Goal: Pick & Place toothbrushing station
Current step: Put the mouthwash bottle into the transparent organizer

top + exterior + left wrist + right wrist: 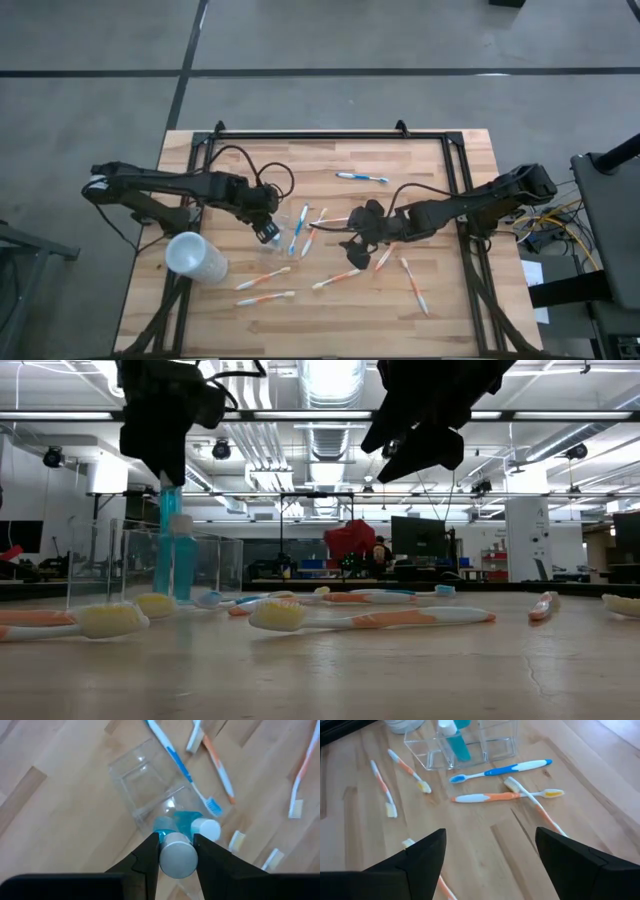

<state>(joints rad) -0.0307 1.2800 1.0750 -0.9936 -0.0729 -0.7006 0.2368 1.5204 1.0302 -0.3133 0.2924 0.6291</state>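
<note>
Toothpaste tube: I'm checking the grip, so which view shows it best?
The left wrist view: left gripper shut on the toothpaste tube above the clear holder. The low view shows it upright; the high view hardly shows it.

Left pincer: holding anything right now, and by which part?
Yes. The left pincer grips a blue toothpaste tube at its white cap end, standing it in the clear tumbler. The right pincer is open, empty.

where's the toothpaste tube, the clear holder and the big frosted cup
toothpaste tube (176, 857), left wrist view, its white cap
clear holder (137, 780), left wrist view, its open compartment
frosted cup (195, 257), high view, its side
</note>
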